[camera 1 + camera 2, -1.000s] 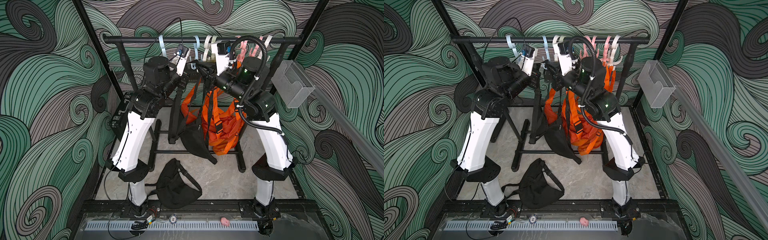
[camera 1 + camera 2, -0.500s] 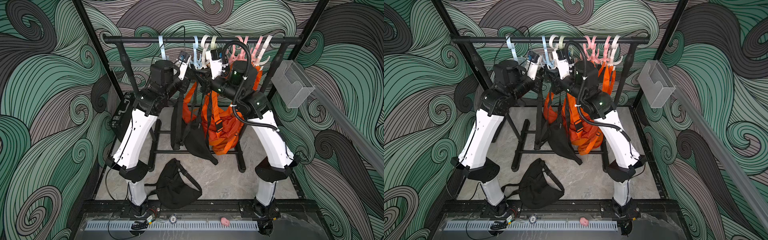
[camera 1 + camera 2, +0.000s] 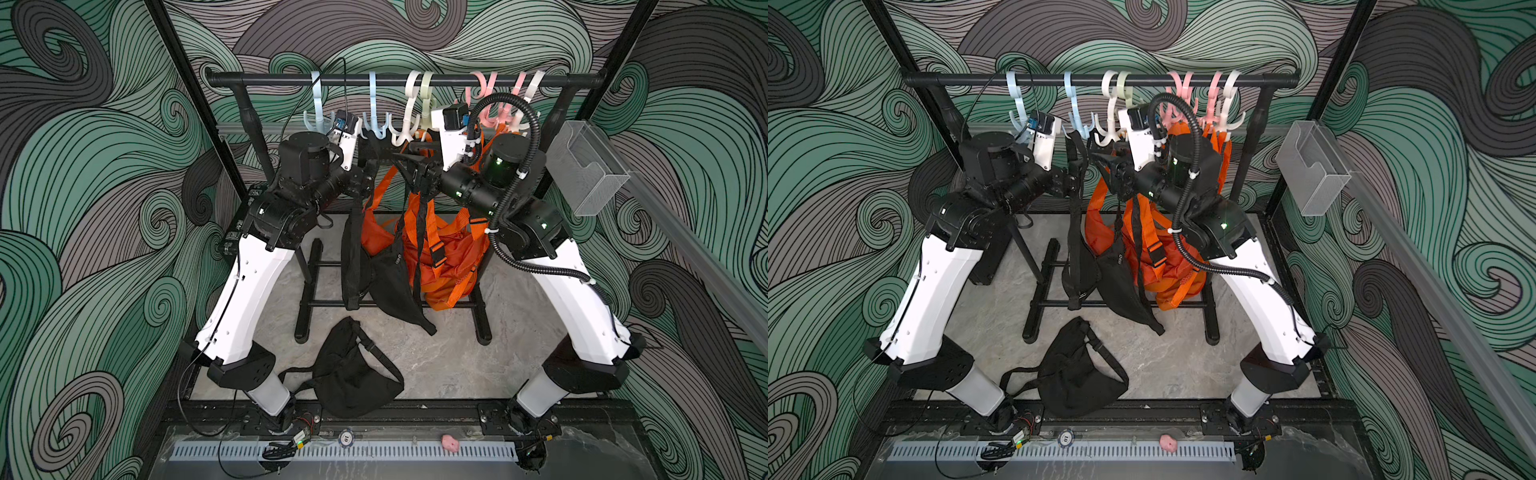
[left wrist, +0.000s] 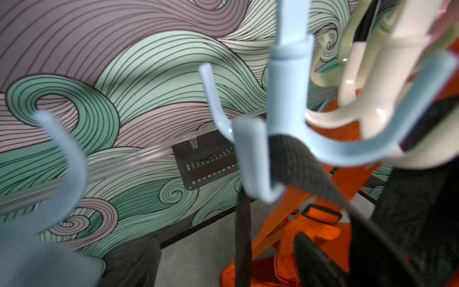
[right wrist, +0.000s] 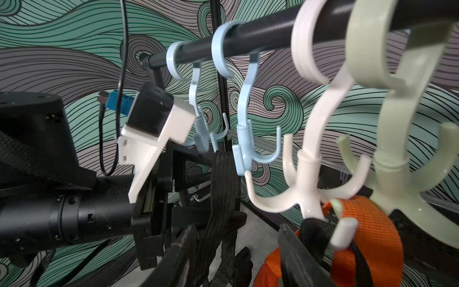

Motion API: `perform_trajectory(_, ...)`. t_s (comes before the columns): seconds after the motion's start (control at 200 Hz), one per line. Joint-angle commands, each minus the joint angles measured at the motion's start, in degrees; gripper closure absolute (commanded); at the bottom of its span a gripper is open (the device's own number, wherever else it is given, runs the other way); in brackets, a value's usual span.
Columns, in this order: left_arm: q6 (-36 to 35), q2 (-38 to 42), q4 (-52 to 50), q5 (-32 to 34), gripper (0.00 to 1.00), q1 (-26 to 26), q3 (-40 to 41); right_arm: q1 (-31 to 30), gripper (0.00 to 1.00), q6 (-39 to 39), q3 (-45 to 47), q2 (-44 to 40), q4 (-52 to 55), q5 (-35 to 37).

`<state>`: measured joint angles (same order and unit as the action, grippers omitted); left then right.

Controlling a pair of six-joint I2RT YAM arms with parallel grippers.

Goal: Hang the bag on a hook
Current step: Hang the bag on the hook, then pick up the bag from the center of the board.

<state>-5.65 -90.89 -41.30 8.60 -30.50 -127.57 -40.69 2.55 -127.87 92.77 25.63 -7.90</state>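
Observation:
A slim black bag hangs by its black strap, which lies over a prong of a light blue hook on the rail. My left gripper is open just below that hook. The strap drops through the gap between its fingers, held by neither. From the other side, my right gripper is open, and the strap hangs just beyond its fingertips.
The black rail carries several blue, white, greenish and pink hooks. Orange bags and a second black bag hang beside the strap. Another black bag lies on the floor. A clear bin sticks out on the right.
Both grippers were shut on the strap and have now opened and let go. Both arms have drawn back a little from the rail, leaving the bag hanging on the blue hook.

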Motion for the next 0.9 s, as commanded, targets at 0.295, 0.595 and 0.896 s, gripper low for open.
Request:
perform_trajectory(0.295, 5.7, 27.7, 9.8, 4.8, 0.01, -3.2, 41.3, -8.0, 0.38, -2.4, 40.8, -22.7, -7.1, 4.4)
perform_trajectory(0.595, 5.3, 43.4, 16.3, 14.2, 0.02, -3.9, 62.8, -17.4, 0.37, 7.1, 76.4, -23.3, -14.3, 1.9)
perform_trajectory(0.896, 6.5, 49.8, 18.0, 30.3, 0.01, -3.8, 67.5, -29.0, 0.38, -2.8, 66.6, 3.9, -22.5, 0.1)
